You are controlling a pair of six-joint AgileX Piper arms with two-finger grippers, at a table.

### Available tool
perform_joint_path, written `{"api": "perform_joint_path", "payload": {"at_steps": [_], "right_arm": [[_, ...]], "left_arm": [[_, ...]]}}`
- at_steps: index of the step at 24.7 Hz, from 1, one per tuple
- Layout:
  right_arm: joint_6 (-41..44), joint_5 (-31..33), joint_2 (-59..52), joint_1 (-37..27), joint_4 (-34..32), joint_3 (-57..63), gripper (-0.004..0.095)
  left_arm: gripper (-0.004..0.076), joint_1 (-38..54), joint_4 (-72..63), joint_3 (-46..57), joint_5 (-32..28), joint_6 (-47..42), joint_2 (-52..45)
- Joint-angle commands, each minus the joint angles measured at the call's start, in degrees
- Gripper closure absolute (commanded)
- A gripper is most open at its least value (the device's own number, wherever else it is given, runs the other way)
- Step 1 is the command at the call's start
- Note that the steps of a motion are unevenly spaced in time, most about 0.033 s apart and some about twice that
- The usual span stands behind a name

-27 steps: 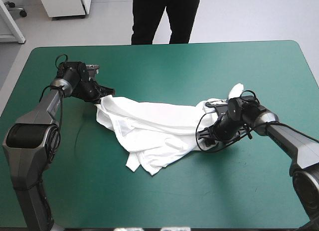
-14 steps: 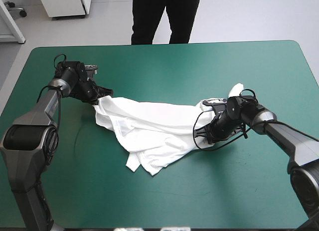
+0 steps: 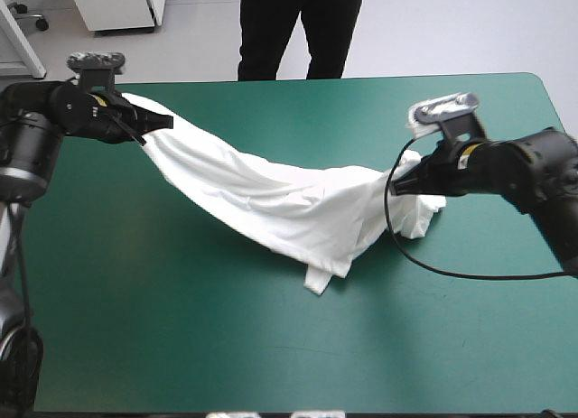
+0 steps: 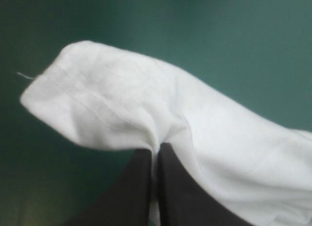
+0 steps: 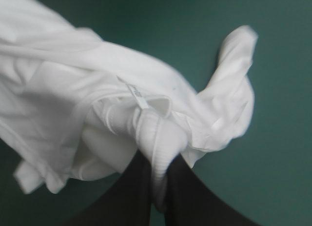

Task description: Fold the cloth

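White T-shirt (image 3: 289, 206): strung in a long band between the two pincers, raised at both ends and sagging in the middle onto the counter (image 3: 271, 346). A loose flap trails from the lowest part toward the near edge. It is bunched and wrinkled, not spread flat.
Left pincer (image 3: 161, 123): clenched on the T-shirt near the far left corner of the counter. Its wrist view shows the two black fingers pinched together over a corner with a stitched hem, the cloth hanging clear above the teal-green cover (image 4: 243, 40).
Right pincer (image 3: 397, 185): clamped on the other end, toward the right side of the counter. Its wrist view shows a ribbed band, probably the neckline, squeezed between the fingers. A small label (image 5: 139, 96) sits just ahead of them and a loose lobe of cloth dangles beside.
Done: both ends are caught and held well apart, so the T-shirt is drawn out lengthwise.
Not done: no fold shows anywhere, and sleeves and body outline cannot be told apart in the high view.
Left to do: by my reckoning almost everything. The T-shirt has to be laid flat and smoothed, then folded into a bundle.
Stage: early, the spreading-out step ahead of any folding.
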Motion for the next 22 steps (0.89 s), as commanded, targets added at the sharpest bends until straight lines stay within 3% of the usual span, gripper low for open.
{"api": "perform_joint_path", "payload": {"at_steps": [1,6,12,17,22], "right_arm": [[-0.49,-0.04,-3.57,0.07,-3.01,-12.47,0.0925],[-3.4,0.73,-3.22,0.07,-3.12,-38.25,0.0925],[-6.05,-1.68,-0.4,0.07,0.69,-58.61,0.0925],[-5.6,1.59,0.1,0.07,1.35,-63.77,0.0925],[-2.6,10.32,0.17,0.07,0.55,-63.16,0.0925]], "left_arm": [[0.0733,0.01,-3.67,-4.99,-2.62,0.53,-8.12],[0.0733,0.01,-14.23,-22.55,-5.44,4.24,-14.05],[0.0733,0.01,-21.29,-41.0,-8.96,5.14,-14.08],[0.0733,0.01,-20.69,-47.33,-7.7,5.29,-14.24],[0.0733,0.01,-20.41,-44.62,-0.28,6.71,-15.88]]}}
